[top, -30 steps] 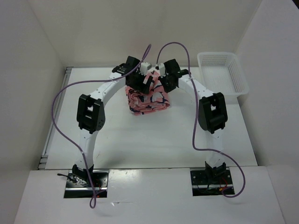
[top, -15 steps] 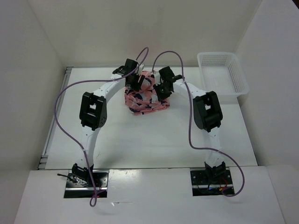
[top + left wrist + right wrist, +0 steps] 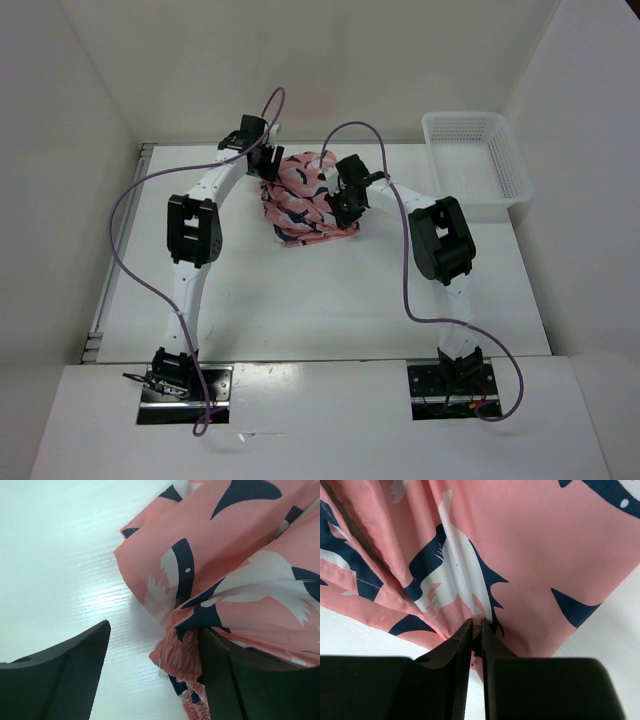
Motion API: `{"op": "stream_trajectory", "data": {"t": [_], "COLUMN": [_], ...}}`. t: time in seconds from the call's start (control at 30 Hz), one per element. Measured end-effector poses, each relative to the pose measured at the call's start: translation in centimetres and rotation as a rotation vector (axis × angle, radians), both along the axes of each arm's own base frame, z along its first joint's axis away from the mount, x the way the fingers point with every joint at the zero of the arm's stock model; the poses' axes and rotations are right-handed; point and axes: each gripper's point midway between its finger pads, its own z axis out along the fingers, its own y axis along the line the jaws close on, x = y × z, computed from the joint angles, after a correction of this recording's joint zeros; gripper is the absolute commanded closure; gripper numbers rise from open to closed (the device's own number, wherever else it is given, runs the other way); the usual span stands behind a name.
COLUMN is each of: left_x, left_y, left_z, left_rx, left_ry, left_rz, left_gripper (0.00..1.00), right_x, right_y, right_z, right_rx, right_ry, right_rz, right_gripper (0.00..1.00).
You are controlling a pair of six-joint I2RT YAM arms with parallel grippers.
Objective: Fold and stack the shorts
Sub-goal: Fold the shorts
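Coral-pink shark-print shorts (image 3: 305, 200) lie bunched toward the far middle of the white tabletop (image 3: 300, 300), the right arm's fingers (image 3: 447, 652) clenched on a fold at their right edge, the left arm's fingers (image 3: 70, 670) spread apart at their left edge.

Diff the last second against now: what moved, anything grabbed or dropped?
Claws parted: left claw swung left, right claw drew nearer the bases. The shorts stay bunched between them. Right claw is shut on the shorts; left claw is open at the fabric edge, so it has probably let go. The basket is unmoved.
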Motion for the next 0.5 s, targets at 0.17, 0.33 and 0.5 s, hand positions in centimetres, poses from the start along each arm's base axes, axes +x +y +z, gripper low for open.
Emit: {"op": "stream_trajectory", "data": {"t": [0.17,0.33,0.5], "left_x": [-0.4,-0.8,-2.4], "left_y": [0.4,-0.7,-1.4], "left_z": [-0.3,-0.3,2.5], "left_rx": [-0.014,-0.041,-0.080], "left_ry": [0.025,0.038,0.038], "left_rz": [-0.006,-0.039,-0.075], "left_gripper": [0.15,0.11,0.06], "right_x": [-1.5,-4.5,-5.0], "right_y": [0.7,2.5,3.0], "right_z": [0.0,0.7,4.3], "right_rx": [-0.003,0.005,0.032], "right_ry": [-0.003,0.033,-0.010], "right_rz": [0.043,0.117,0.120], "right_gripper": [0.84,0.77,0.73]}}
